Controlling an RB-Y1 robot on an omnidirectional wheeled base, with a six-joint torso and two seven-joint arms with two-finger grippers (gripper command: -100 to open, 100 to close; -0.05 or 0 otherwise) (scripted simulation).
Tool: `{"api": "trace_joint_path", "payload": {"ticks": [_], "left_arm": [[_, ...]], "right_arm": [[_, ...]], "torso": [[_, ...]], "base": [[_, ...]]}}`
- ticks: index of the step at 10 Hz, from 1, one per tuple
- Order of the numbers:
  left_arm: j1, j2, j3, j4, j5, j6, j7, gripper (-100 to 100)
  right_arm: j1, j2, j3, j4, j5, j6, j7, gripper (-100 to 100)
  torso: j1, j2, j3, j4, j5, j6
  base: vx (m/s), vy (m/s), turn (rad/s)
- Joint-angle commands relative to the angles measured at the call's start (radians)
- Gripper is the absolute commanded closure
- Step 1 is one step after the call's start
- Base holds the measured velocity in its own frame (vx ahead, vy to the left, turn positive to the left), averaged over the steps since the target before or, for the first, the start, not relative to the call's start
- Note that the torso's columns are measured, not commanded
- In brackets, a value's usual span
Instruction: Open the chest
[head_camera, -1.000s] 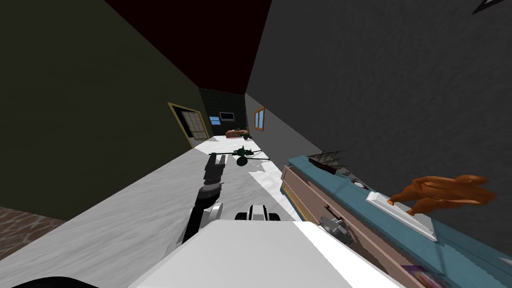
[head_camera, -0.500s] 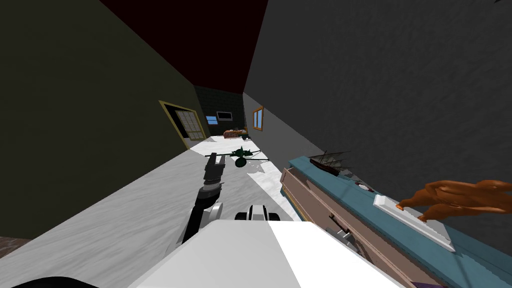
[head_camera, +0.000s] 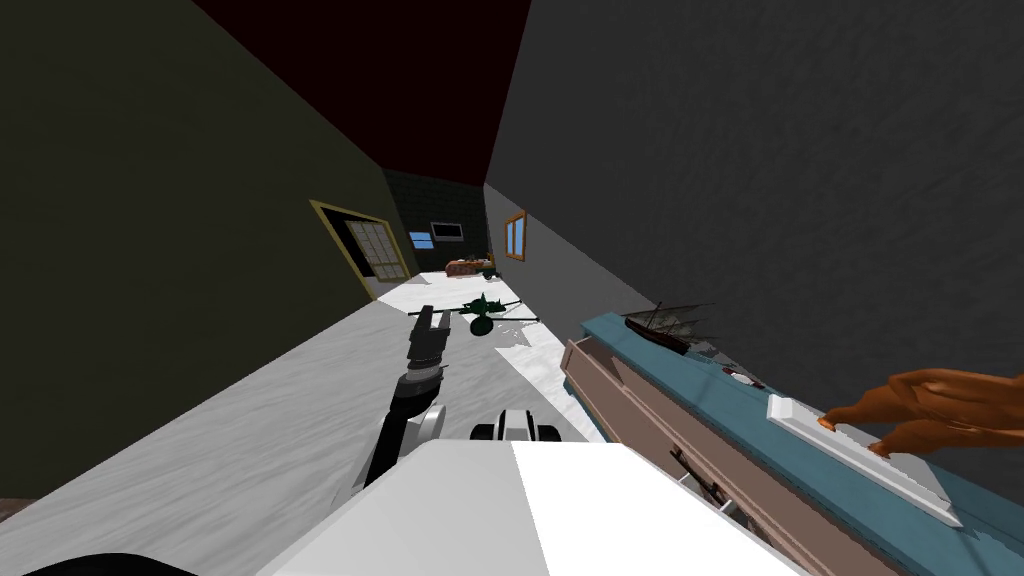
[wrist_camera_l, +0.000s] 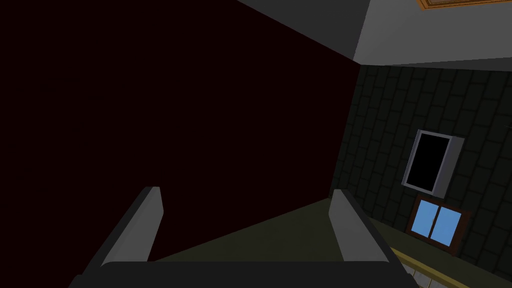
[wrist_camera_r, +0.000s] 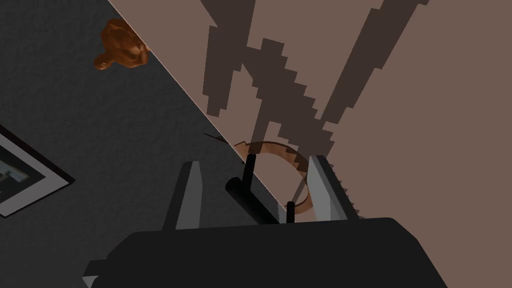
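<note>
- Looking down from the head camera, I have the chest (head_camera: 640, 410) on my right. It is a long, low piece with a dull pink-brown front and a teal top, standing against the dark grey wall (head_camera: 780, 150).
- My right gripper (wrist_camera_r: 255, 163) is at that front. Its wrist camera shows the brown panel close up, crossed by jagged shadows, with the panel's edge running against the wall.
- The right fingers are drawn in narrower than the left pair. They sit on either side of the handle (wrist_camera_r: 252, 201), a short dark bar on two thin posts, and I read that as a grip on the bar. A little space shows beside one finger.
- My left gripper (head_camera: 432, 318) is held out ahead of me over the pale grey floor (head_camera: 250, 430), well apart from the chest. In its wrist view the two fingers are spread wide.
- On the teal top, a model ship (head_camera: 665, 325) stands toward the far end.
- Nearer me on that top lies a white base (head_camera: 860, 450), with an orange-brown statue standing on it.
- Between the ship and the statue's base sits something too small for me to make out.
- Beyond the left gripper, a dark green wheeled cannon (head_camera: 485, 312) rests on the floor.
- A door (head_camera: 372, 250) with a yellow frame is set in the wall on my left.
</note>
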Motion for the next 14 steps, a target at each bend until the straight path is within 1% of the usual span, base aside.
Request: {"api": "trace_joint_path", "payload": {"ticks": [1,2,4,5,6,7,9,10,11,12,13,14], "left_arm": [[0.0,0.0,0.0,0.0,0.0,0.0,0.0,0],[0.0,0.0,0.0,0.0,0.0,0.0,0.0,0],[0.0,0.0,0.0,0.0,0.0,0.0,0.0,0],[0.0,0.0,0.0,0.0,0.0,0.0,0.0,0],[0.0,0.0,0.0,0.0,0.0,0.0,0.0,0],[0.0,0.0,0.0,0.0,0.0,0.0,0.0,0],[0.0,0.0,0.0,0.0,0.0,0.0,0.0,0],[0.0,0.0,0.0,0.0,0.0,0.0,0.0,0],[0.0,0.0,0.0,0.0,0.0,0.0,0.0,0],[0.0,0.0,0.0,0.0,0.0,0.0,0.0,0],[0.0,0.0,0.0,0.0,0.0,0.0,0.0,0],[0.0,0.0,0.0,0.0,0.0,0.0,0.0,0]], "right_arm": [[0.013,-0.041,-0.015,-0.058,-0.016,-0.028,0.032,-100],[0.021,-0.069,-0.024,-0.084,-0.026,-0.046,0.052,-100],[0.037,-0.124,-0.044,-0.154,-0.048,-0.082,0.09,-100],[0.037,-0.124,-0.044,-0.167,-0.048,-0.082,0.09,-100],[0.045,-0.151,-0.054,-0.203,-0.059,-0.1,0.11,-100],[0.045,-0.151,-0.054,-0.203,-0.059,-0.1,0.11,-100],[0.061,-0.206,-0.073,-0.268,-0.08,-0.135,0.148,-100],[0.061,-0.206,-0.073,-0.276,-0.08,-0.135,0.148,-100],[0.069,-0.234,-0.083,-0.312,-0.091,-0.153,0.167,-100],[0.077,-0.261,-0.093,-0.338,-0.102,-0.171,0.187,-100],[0.077,-0.261,-0.093,-0.348,-0.102,-0.171,0.187,-100],[0.074,-0.254,-0.09,-0.331,-0.104,-0.176,0.184,-100]], "torso": [[0.006,0.004,0.001,0.001,0.006,0.002],[0.008,0.004,0.0,0.001,0.007,0.003],[0.009,0.002,-0.001,0.001,0.007,0.002],[0.01,0.002,-0.001,0.001,0.007,0.002],[0.007,0.001,-0.002,0.0,0.006,0.002],[0.006,0.001,-0.002,0.0,0.006,0.002],[0.006,0.001,-0.002,0.001,0.006,0.002],[0.008,0.002,-0.001,0.001,0.007,0.003],[0.007,0.001,-0.001,0.001,0.007,0.002],[0.009,0.002,-0.002,0.001,0.009,0.002],[0.013,0.004,-0.002,0.003,0.013,0.002],[0.015,0.004,-0.002,0.003,0.014,0.002]], "base": [[-0.022,0.056,-0.01],[-0.026,0.046,-0.017],[-0.03,0.095,-0.023],[-0.023,0.076,-0.013],[-0.023,0.066,-0.014],[-0.014,0.047,-0.007],[-0.016,0.062,-0.019],[-0.012,0.058,-0.013],[-0.018,0.064,-0.013],[-0.034,0.086,-0.026],[-0.024,0.057,-0.015],[-0.007,0.016,-0.002]]}}
